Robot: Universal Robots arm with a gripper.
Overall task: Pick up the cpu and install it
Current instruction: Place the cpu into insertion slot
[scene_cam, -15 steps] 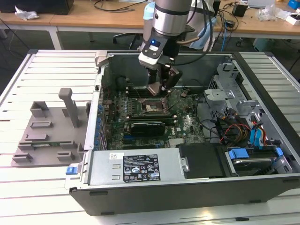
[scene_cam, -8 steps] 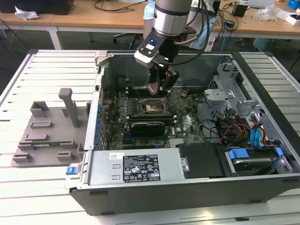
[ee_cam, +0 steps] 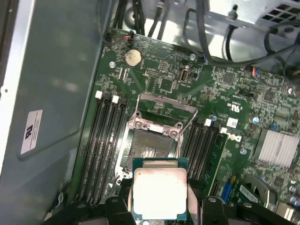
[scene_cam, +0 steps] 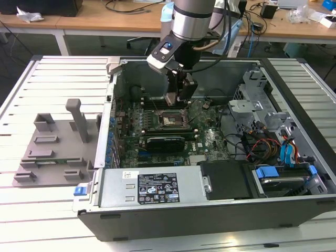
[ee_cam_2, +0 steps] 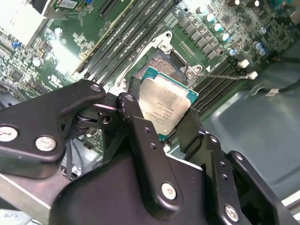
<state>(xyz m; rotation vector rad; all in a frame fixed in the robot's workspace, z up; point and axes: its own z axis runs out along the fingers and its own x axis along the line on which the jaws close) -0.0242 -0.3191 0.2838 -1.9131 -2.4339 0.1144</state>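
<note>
**Cpu clamped over the open socket, not yet seated**

The gripper (ee_cam_2: 159, 112) has its 2 jaws shut on opposite edges of the cpu (ee_cam: 159, 192), holding it in the air above the socket (ee_cam: 147, 147) and seemingly not square over it. The grip is only on thin rims, so the chip could slip or tilt. If it descends off-register, I judge it could bend the socket's contacts. A corner could also catch the raised load frame (ee_cam: 164, 110) beside the socket, or the memory slots (ee_cam: 101, 140) flanking it.
</note>
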